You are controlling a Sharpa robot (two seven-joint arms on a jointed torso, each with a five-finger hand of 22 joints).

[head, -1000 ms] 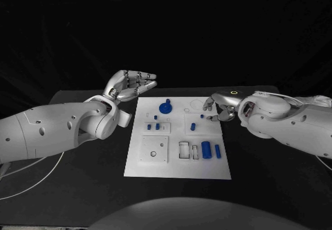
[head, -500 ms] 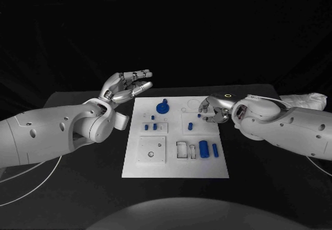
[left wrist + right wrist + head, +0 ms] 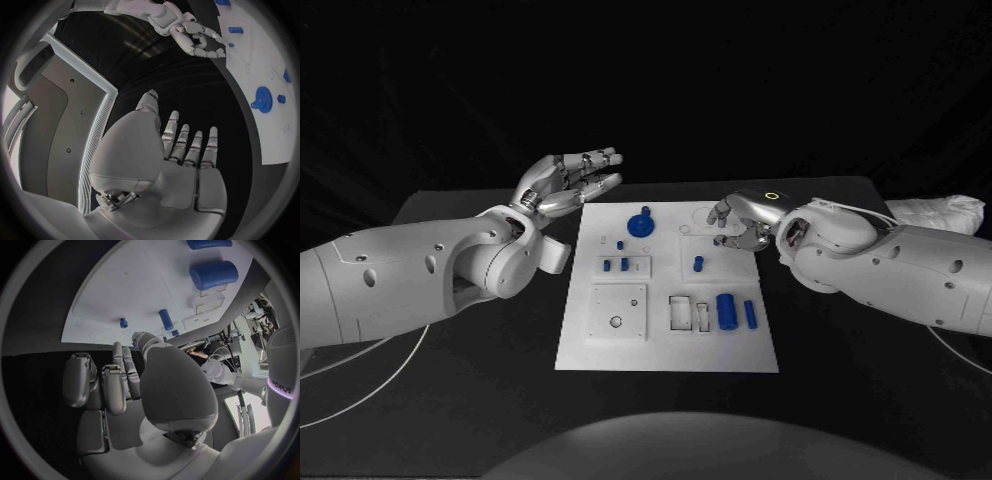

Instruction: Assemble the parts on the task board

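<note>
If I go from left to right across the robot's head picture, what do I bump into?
Left hand → blue gear on the task board → right hand.

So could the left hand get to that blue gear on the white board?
Probably yes: the left hand is raised, holding nothing, just beside the board's far corner, and nothing lies between it and the blue gear.
</note>
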